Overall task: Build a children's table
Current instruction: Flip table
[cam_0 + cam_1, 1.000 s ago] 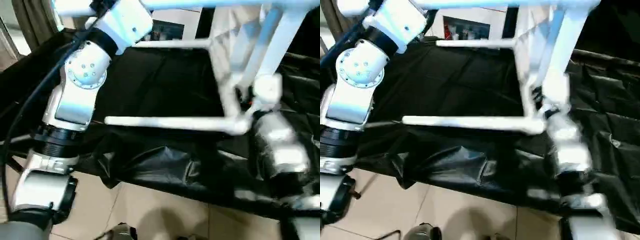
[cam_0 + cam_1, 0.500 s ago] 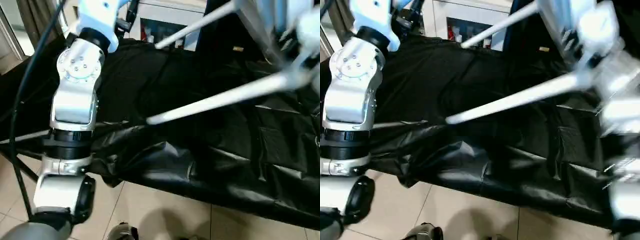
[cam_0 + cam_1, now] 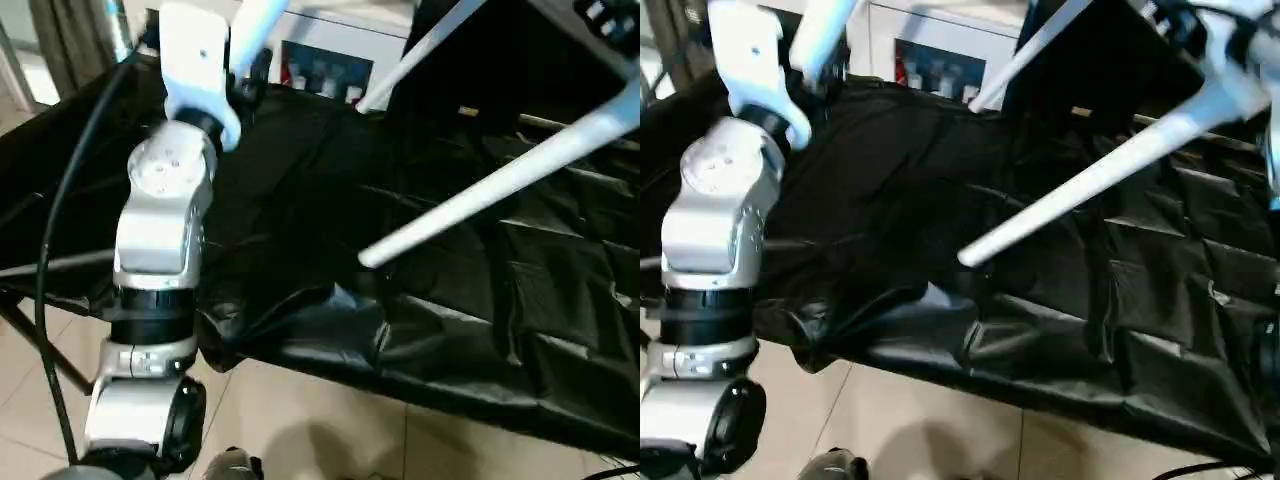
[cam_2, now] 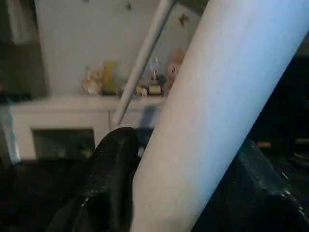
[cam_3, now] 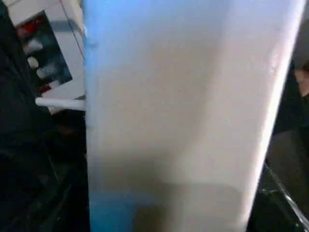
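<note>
Swung since a second ago, the children's table (image 3: 520, 170) no longer holds its near leg (image 3: 1080, 185) level. That leg now slopes down and away from the right pincer (image 3: 1185, 25), with its free end well apart from both pincers, above the black cloth (image 3: 500, 320). The right pincer seems pressed onto the table at that leg's root. The left pincer (image 4: 186, 147) pinches another leg (image 4: 207, 106), which runs up out of its grip.

To finish the turn well, I judge both grips should stay firm and the arms should move together, keeping the free leg ends off the cloth.

The head views show only part of the sweep of the legs. The left wrist view alone shows a finger (image 4: 111, 179) seated against its leg.
</note>
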`<state>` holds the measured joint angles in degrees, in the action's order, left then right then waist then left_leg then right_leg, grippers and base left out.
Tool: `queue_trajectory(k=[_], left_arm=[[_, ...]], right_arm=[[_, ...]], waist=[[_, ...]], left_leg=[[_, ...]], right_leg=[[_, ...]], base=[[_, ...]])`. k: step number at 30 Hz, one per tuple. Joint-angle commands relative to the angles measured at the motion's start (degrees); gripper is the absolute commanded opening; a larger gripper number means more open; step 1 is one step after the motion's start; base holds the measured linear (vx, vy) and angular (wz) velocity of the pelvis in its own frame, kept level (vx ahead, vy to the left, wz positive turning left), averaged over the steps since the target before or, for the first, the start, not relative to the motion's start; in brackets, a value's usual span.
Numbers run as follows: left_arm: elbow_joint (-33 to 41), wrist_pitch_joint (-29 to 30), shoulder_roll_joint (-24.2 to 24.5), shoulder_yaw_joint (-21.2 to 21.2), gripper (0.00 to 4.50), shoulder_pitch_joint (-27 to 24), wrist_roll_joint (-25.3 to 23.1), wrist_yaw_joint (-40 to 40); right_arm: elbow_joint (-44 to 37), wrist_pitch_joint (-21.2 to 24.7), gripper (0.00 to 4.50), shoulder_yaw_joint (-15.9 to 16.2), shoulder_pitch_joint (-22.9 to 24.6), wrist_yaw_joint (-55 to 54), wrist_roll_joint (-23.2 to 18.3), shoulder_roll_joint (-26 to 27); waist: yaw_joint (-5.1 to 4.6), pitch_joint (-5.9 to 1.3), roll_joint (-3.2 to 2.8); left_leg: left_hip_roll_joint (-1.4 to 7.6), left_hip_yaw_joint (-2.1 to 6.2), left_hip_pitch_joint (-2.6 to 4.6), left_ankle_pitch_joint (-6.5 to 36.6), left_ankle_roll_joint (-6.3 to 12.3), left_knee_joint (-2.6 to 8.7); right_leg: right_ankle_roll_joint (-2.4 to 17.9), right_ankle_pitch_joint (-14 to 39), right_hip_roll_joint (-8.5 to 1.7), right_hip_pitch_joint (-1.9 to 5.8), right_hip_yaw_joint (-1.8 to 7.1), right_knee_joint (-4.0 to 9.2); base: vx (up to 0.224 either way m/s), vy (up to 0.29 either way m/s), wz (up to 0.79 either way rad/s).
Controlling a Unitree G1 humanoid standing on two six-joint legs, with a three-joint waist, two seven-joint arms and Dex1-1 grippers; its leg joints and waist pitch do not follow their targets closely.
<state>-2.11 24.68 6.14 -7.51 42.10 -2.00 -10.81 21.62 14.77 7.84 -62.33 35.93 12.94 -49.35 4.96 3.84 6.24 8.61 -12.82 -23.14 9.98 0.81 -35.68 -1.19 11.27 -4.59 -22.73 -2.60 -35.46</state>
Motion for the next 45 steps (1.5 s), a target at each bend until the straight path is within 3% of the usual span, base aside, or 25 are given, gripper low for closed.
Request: queue_trajectory(k=[1, 4, 5, 6, 7, 8, 9, 10, 11, 13, 14, 16, 21, 24, 28, 31, 33, 35, 37, 38, 40, 41, 42, 43, 45], left_arm=[[-1.51, 2.41, -1.04, -1.58, 2.46, -0.74, 1.53, 3.42], [-1.62, 2.51, -1.15, -1.50, 2.32, -1.42, 1.44, 3.69], [-1.49, 2.41, -1.33, -1.31, 2.28, -1.96, 1.20, 4.00], [-1.45, 2.39, -1.38, -1.25, 2.28, -2.04, 1.09, 4.14], [-1.25, 2.39, -1.48, -1.11, 2.19, -2.22, 0.79, 4.48], [-1.05, 2.41, -1.47, -1.03, 2.13, -2.30, 0.63, 4.59], [-1.05, 2.41, -1.47, -1.03, 2.13, -2.30, 0.63, 4.59], [-0.86, 2.39, -1.45, -0.95, 2.09, -2.38, 0.44, 4.70], [-0.32, 2.36, -1.09, -0.77, 2.06, -2.70, 0.25, 4.85], [0.22, 2.27, -0.65, -0.70, 2.02, -3.05, 0.08, 4.93], [0.47, 2.24, -0.41, -0.64, 1.98, -3.23, 0.08, 5.01], [0.96, 2.43, 0.25, -0.72, 1.94, -3.57, 0.25, 5.10], [1.18, 2.55, 0.84, -0.91, 1.80, -3.98, 0.05, 5.23], [1.23, 2.64, 1.16, -0.68, 1.75, -4.25, -0.08, 5.48], [1.47, 2.78, 1.40, -0.47, 1.67, -4.52, -0.17, 5.63], [1.27, 2.68, 1.79, -0.35, 1.66, -4.89, -0.24, 5.71], [1.24, 2.66, 2.03, -0.39, 1.66, -5.16, -0.25, 5.62], [1.02, 2.31, 2.72, -0.22, 1.66, -5.49, -0.24, 4.96], [0.54, 1.64, 3.71, 0.23, 1.65, -5.73, -0.26, 3.78], [0.35, 1.39, 4.08, 0.50, 1.65, -5.79, -0.44, 3.42], [-0.33, 0.59, 5.64, 1.49, 1.64, -6.14, -1.28, 2.15], [-0.78, 0.34, 6.47, 1.66, 1.64, -6.33, -1.53, 1.57], [-1.15, 0.29, 7.16, 1.11, 1.63, -6.49, -1.21, 1.07], [-1.27, 0.28, 7.38, 0.76, 1.63, -6.53, -0.94, 0.91], [-1.34, 0.36, 8.60, 0.31, 1.62, -6.94, -0.93, 0.45]], right_arm=[[0.15, -2.44, 1.96, 5.01, 0.57, 12.15, -1.39, -0.17], [0.63, -3.73, 1.96, 5.93, -0.31, 14.33, -1.04, -0.35], [3.59, -6.09, 1.96, 6.70, -2.78, 15.42, -0.30, 0.15], [4.25, -6.57, 1.96, 6.84, -3.32, 15.53, -0.12, 0.25], [6.17, -8.10, 1.96, 7.18, -4.96, 15.79, 0.24, 0.67], [7.09, -8.83, 2.52, 7.25, -5.84, 15.75, 0.31, 1.02], [7.09, -8.83, 2.52, 7.25, -5.84, 15.75, 0.31, 1.02], [7.80, -9.49, 2.66, 7.33, -6.54, 15.66, 0.40, 1.28], [8.95, -10.79, 2.74, 7.36, -7.90, 15.59, 0.53, 2.23], [9.57, -11.71, 2.91, 7.19, -8.90, 15.42, 0.22, 3.28], [10.05, -12.28, 3.07, 7.07, -9.39, 15.41, 0.09, 3.80], [9.87, -12.54, 3.23, 5.89, -9.82, 16.13, -2.17, 5.54], [8.14, -13.35, 3.65, 5.03, -8.71, 17.93, -4.84, 7.02], [6.41, -14.31, 3.85, 4.83, -7.19, 19.68, -5.67, 7.56], [4.31, -15.21, 4.25, 4.01, -5.93, 20.82, -7.34, 8.25], [0.90, -16.09, 4.48, 1.32, -4.25, 22.08, -12.30, 9.96], [-3.41, -15.95, 4.50, -0.29, -2.18, 23.60, -16.75, 11.11], [-10.77, -10.69, 4.50, -3.08, 1.41, 24.07, -24.00, 13.80], [-15.58, -7.80, 4.50, -4.53, 4.36, 22.45, -27.50, 15.75], [-16.43, -7.34, 4.50, -4.80, 4.95, 21.95, -28.13, 16.18], [-19.90, -5.10, 4.50, -5.95, 7.25, 19.76, -30.48, 17.84], [-22.30, -3.82, 4.50, -6.68, 8.92, 18.23, -31.99, 18.78], [-24.96, -1.94, 4.50, -7.73, 11.00, 15.82, -33.70, 19.96], [-26.02, -1.11, 4.50, -8.21, 11.90, 14.69, -34.39, 20.41], [-29.21, 1.08, 4.50, -9.03, 14.62, 12.06, -34.85, 21.33]], waist=[[-1.22, -3.34, 0.12], [-1.50, -3.48, 0.26], [-1.85, -3.67, 0.95], [-1.93, -3.68, 0.81], [-2.18, -3.65, 1.48], [-2.30, -3.58, 1.49], [-2.32, -3.59, 1.40], [-2.35, -3.61, 1.68], [-2.52, -3.85, 2.34], [-2.53, -4.28, 2.23], [-2.59, -4.28, 2.32], [-2.72, -4.09, 2.15], [-2.71, -4.21, 2.53], [-2.45, -4.19, 2.36], [-2.15, -4.10, 2.40], [-2.19, -4.02, 2.43], [-2.17, -4.13, 2.29], [-2.05, -4.26, 2.02], [-2.14, -4.31, 1.93], [-1.95, -4.34, 1.48], [-1.76, -4.55, 1.61], [-1.33, -4.41, 1.03], [-1.33, -4.33, 0.84], [-1.30, -4.44, 0.88], [-1.29, -4.34, 0.25]], left_leg=[[5.15, 4.04, 3.04, 26.48, -5.84, 4.72], [5.21, 3.98, 3.13, 26.61, -6.38, 4.82], [5.24, 4.04, 2.81, 25.55, -6.22, 4.73], [5.24, 3.94, 2.92, 25.35, -6.15, 4.74], [5.24, 3.70, 2.87, 24.61, -5.64, 4.49], [5.26, 3.65, 2.76, 24.22, -5.40, 4.51], [5.30, 3.74, 2.71, 24.00, -5.44, 4.49], [5.32, 3.71, 2.64, 23.46, -5.39, 4.57], [5.49, 3.70, 2.12, 21.09, -4.40, 4.53], [5.52, 3.78, 1.66, 15.47, -3.42, 4.37], [5.53, 3.67, 1.69, 14.20, -3.09, 4.25], [5.60, 3.39, 1.93, 14.72, -3.12, 4.11], [5.75, 3.29, 2.11, 13.76, -3.93, 4.01], [5.76, 3.03, 2.36, 10.45, -3.21, 3.88], [5.73, 2.96, 2.48, 11.76, -3.66, 3.97], [5.73, 3.27, 2.35, 15.30, -5.10, 4.23], [5.75, 3.32, 2.50, 15.52, -5.43, 4.24], [5.77, 3.37, 2.41, 13.80, -4.62, 4.34], [5.78, 3.44, 2.24, 12.10, -3.92, 4.44], [5.85, 3.35, 2.57, 11.90, -4.27, 4.53], [5.76, 3.25, 2.74, 10.83, -4.55, 4.29], [5.67, 3.09, 2.83, 9.61, -4.99, 4.40], [5.63, 3.08, 2.80, 9.04, -5.29, 4.51], [5.70, 3.10, 2.98, 9.21, -6.17, 4.59], [5.61, 3.13, 2.98, 11.01, -7.81, 4.82]], right_leg=[[6.87, 25.53, -4.65, -0.21, 2.03, 5.57], [7.09, 22.85, -4.57, -0.37, 2.12, 5.51], [7.64, 21.29, -4.64, -0.12, 2.03, 5.16], [7.90, 20.54, -4.59, -0.23, 2.08, 5.25], [8.40, 19.22, -4.56, -0.40, 2.17, 5.19], [8.67, 18.58, -4.57, -0.28, 2.22, 5.21], [8.83, 18.15, -4.60, -0.26, 2.23, 5.04], [8.77, 17.47, -4.52, -0.15, 2.22, 5.05], [9.06, 13.96, -4.53, 0.36, 2.27, 4.44], [9.74, 9.95, -4.73, 0.87, 2.28, 3.85], [10.19, 8.66, -4.63, 0.75, 2.21, 3.76], [11.21, 8.25, -4.32, 0.43, 2.24, 3.79], [11.36, 4.79, -4.13, 0.61, 2.17, 3.28], [12.45, 1.55, -3.99, 0.59, 2.14, 3.06], [12.37, 3.14, -3.99, 0.61, 2.13, 3.24], [10.92, 7.30, -4.16, 0.63, 2.12, 3.60], [10.52, 7.06, -4.12, 0.51, 2.06, 3.61], [10.17, 4.05, -4.06, 0.84, 2.12, 3.38], [10.57, 2.27, -4.06, 0.89, 2.03, 3.20], [10.82, 1.91, -4.03, 0.73, 1.94, 3.27], [11.25, 0.98, -4.00, 0.76, 1.86, 2.93], [11.40, 0.32, -3.91, 0.70, 1.87, 2.83], [11.23, -0.16, -3.82, 0.72, 1.89, 2.80], [10.99, -0.59, -3.66, 0.65, 1.68, 2.59], [10.75, 0.44, -3.65, 0.63, 1.57, 2.59]], base=[[0.000, 0.000, 0.00], [0.000, 0.000, 0.00], [0.000, 0.000, 0.00], [0.000, 0.000, 0.00], [0.000, 0.000, 0.00], [0.000, 0.000, 0.00], [0.000, 0.000, 0.00], [0.000, 0.000, 0.00], [0.000, 0.000, 0.00], [0.000, 0.000, 0.00], [0.000, 0.000, 0.00], [0.000, 0.000, 0.00], [0.000, 0.000, 0.00], [0.000, 0.000, 0.00], [0.000, 0.000, 0.00], [0.000, 0.000, 0.00], [0.000, 0.000, 0.00], [0.000, 0.000, 0.00], [0.000, 0.000, 0.00], [0.000, 0.000, 0.00], [0.000, 0.000, 0.00], [0.000, 0.000, 0.00], [0.000, 0.000, 0.00], [0.000, 0.000, 0.00], [0.000, 0.000, 0.00]])
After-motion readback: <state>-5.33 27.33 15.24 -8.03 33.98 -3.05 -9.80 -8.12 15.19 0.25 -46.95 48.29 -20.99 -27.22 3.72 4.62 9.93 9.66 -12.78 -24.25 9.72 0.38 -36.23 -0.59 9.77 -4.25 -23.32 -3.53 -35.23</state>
